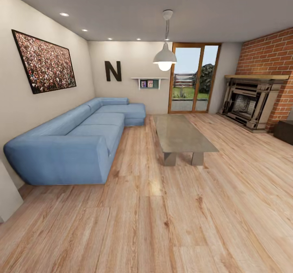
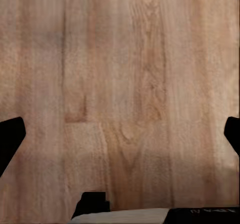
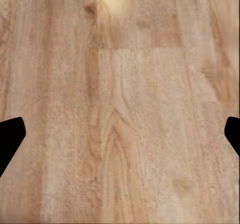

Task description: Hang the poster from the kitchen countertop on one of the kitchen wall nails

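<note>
Both grippers are spread wide with nothing in them: the left gripper [image 2: 120, 134] and right gripper [image 3: 120, 134] each hang over bare wood floor [image 1: 171, 224]. Up in the head view it's a living room: blue sofa [image 1: 77, 138], grey coffee table [image 1: 181, 136], brick fireplace [image 1: 248, 104], and that big crowd picture [image 1: 44, 61] on the wall.

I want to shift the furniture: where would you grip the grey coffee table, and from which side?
Judging by its shape, grip the coffee table by the thin overhanging short edge nearest the camera, coming from the open floor; the legs are set inward there.
</note>
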You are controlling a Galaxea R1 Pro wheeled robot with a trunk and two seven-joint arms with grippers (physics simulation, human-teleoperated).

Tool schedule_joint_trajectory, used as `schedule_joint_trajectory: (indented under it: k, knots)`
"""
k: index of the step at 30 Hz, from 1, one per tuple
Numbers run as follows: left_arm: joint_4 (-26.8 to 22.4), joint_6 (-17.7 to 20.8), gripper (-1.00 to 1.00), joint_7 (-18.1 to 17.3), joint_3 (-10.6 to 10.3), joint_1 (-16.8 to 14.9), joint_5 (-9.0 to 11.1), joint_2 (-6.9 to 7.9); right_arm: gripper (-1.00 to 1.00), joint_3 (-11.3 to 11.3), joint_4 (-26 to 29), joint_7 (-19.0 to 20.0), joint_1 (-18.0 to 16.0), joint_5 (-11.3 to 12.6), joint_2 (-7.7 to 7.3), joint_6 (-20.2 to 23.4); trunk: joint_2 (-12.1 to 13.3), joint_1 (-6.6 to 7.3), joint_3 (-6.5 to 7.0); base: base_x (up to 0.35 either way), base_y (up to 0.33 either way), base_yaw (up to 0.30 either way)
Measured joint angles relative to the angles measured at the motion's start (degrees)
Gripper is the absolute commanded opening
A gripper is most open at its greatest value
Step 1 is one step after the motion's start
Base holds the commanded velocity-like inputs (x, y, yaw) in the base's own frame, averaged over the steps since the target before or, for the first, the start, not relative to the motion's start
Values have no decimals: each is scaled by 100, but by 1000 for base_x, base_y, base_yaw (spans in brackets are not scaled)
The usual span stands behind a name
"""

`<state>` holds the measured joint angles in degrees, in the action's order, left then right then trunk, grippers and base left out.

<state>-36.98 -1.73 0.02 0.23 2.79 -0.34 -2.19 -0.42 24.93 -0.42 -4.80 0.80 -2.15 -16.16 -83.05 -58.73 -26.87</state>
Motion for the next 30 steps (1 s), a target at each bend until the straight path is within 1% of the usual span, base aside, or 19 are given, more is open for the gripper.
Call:
schedule_joint_trajectory:
  k: [2, 4, 5, 7, 9, 30]
  knots:
    - [8, -27, 100, -1, 1, 18, 1, 0, 100, 4, 49, 1, 2, 0, -18, -10, 0, 0, -2, 0, 0, 0]
    - [-12, -148, 100, -1, 12, 20, 2, 1, 100, 6, 88, 2, 14, 0, -33, -18, 0, 0, -2, 0, 0, 0]
    - [-29, -486, 100, -8, 54, 19, 7, 53, 100, 6, 88, -4, 40, 1, -58, -25, 0, 0, -2, 0, 0, 0]
    - [-27, -538, 100, -9, 50, 19, 5, 67, 100, 7, 45, -5, 46, 0, -71, -28, 0, 0, -2, 0, 0, 0]
    - [0, -580, 100, -10, 48, 18, 3, 80, 100, 16, -62, 1, 53, -1, -78, -38, 0, 0, 0, 0, 0, -227]
    - [14, -575, 100, -10, 49, 17, 3, 80, 100, 7, -70, -6, 53, 0, -91, -43, 0, 0, 50, 0, 0, -260]
